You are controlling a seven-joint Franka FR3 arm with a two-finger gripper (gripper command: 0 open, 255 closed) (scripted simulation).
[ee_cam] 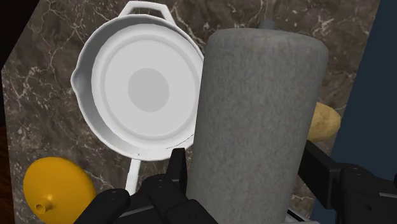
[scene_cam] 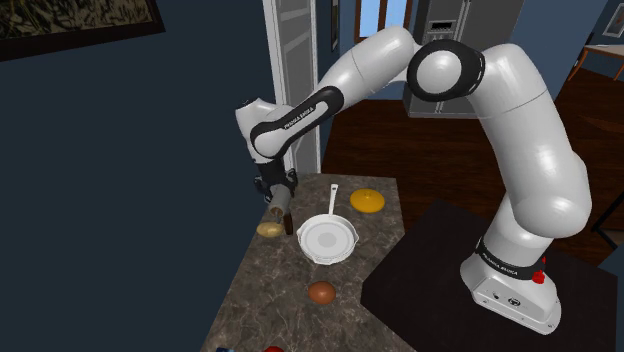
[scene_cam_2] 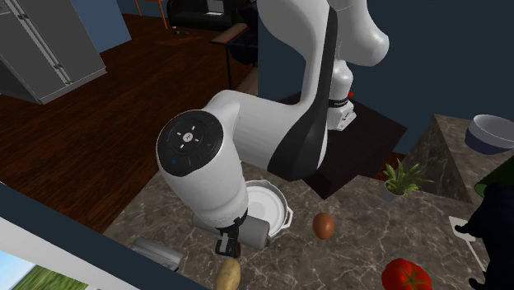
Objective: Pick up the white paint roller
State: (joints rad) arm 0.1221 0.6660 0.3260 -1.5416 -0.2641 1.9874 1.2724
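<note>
Against the dark blue wall at the shoulder view's left, over the edge of the marble counter (scene_cam: 268, 300), the gripper (scene_cam: 279, 203) points down. Its jaws are clenched on the paint roller (scene_cam: 283, 214), a grey, speckled cylinder. In the wrist view the black fingers (ee_cam: 179, 167) press its two flanks and it stands upright between them. I cannot tell whether its lower end touches the counter.

A potato (scene_cam: 270, 229) lies just beside the paint roller at seven o'clock from it. At four o'clock from the gripper sits a white pan (scene_cam: 328, 240), close to the roller, with its thin handle (scene_cam: 333, 197) pointing to twelve o'clock. A yellow-orange gourd (scene_cam: 367, 200) rests between one and two o'clock from the pan, near the tip of the handle but apart from it. A brown egg-shaped thing (scene_cam: 321, 292) lies at six o'clock from the pan, well apart from it.

Right of the counter is the black stand (scene_cam: 420, 275), from which the white arm (scene_cam: 530, 150) arches up and back across to the gripper. Further along the counter, the second exterior view shows a red tomato (scene_cam_2: 406, 276) and a small potted plant (scene_cam_2: 399, 181).
</note>
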